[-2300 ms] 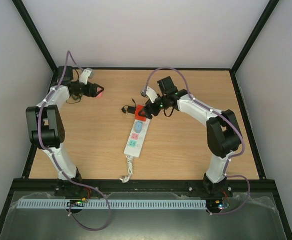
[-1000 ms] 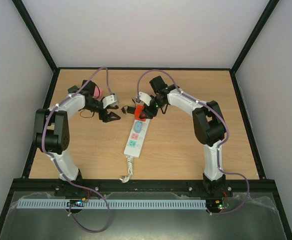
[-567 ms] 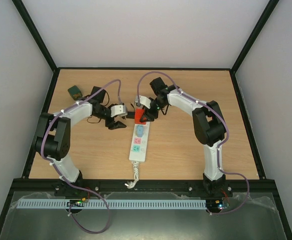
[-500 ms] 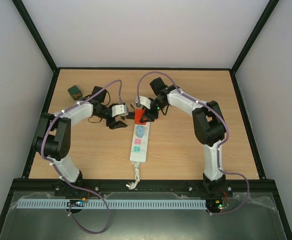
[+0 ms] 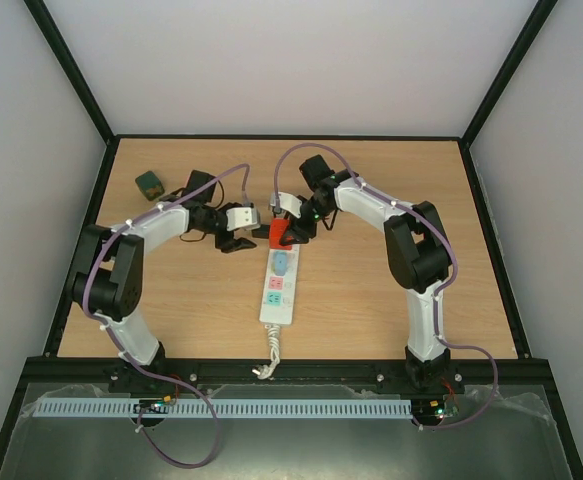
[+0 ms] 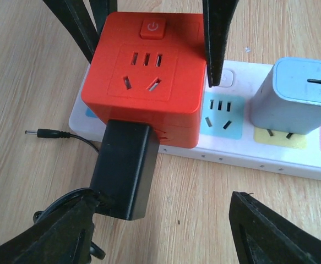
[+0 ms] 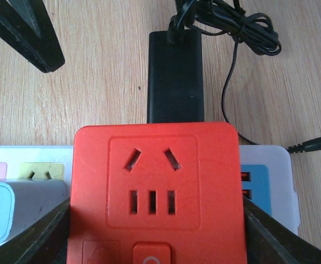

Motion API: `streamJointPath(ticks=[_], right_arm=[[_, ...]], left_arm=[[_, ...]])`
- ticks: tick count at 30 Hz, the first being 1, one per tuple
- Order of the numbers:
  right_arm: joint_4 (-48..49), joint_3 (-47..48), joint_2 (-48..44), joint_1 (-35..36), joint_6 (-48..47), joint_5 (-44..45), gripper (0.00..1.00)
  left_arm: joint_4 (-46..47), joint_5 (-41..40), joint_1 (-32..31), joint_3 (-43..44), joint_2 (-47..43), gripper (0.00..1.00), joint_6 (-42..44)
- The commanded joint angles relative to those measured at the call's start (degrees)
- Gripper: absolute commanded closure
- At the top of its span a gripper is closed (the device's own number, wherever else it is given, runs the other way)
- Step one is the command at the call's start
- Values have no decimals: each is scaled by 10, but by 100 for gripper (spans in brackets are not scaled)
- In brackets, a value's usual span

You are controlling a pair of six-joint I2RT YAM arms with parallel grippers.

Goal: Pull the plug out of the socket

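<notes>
The socket is a long white power strip (image 5: 276,295) with pastel outlets; it also shows in the left wrist view (image 6: 270,162). A red cube adaptor (image 5: 280,233) sits on its far end. A black plug (image 6: 124,170) is pushed into the cube's side, seen too in the right wrist view (image 7: 175,77). My right gripper (image 7: 154,242) is shut on the red cube (image 7: 154,192), one finger on each side. My left gripper (image 6: 163,234) is open, just short of the plug's rear end, which lies near its left finger (image 6: 61,231).
A light blue adaptor (image 6: 303,102) is plugged into the strip beside the cube. The plug's thin black cord (image 7: 226,22) is bunched behind it, with a loose barrel tip (image 6: 42,133). A small green object (image 5: 150,183) lies far left. The strip's coiled cord (image 5: 268,358) points to the near edge.
The right gripper swung the strip round to lie straight. The left gripper came from the far left across to the plug and has crept a little closer in the last half second.
</notes>
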Motion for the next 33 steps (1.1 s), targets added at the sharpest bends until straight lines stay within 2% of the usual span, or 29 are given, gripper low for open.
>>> streamJointPath(ticks=[1,5,9,14,17,25,33], right_arm=[[-46,-14,16,4,-13,-4,80],[-43,-20,13,5,-10,-1,80],[-38,-27,7,4,-9,4,80],[-37,-28,5,5,-10,2,80],[-36,-28,6,5,-9,2,80],[-23,-39,0,5,-4,8,84],[-21,-40,0,5,-4,11,86]], left_arm=[[28,-2,-8,15,19,31,17],[-19,6,-5,20,12,34,47],[-69,31,26,9,-21,35,85],[-29,59,63,-15,-62,32,55],[11,29,43,-15,-49,30,36],[15,16,3,42,36,32,31],[26,-6,-7,45,64,50,32]])
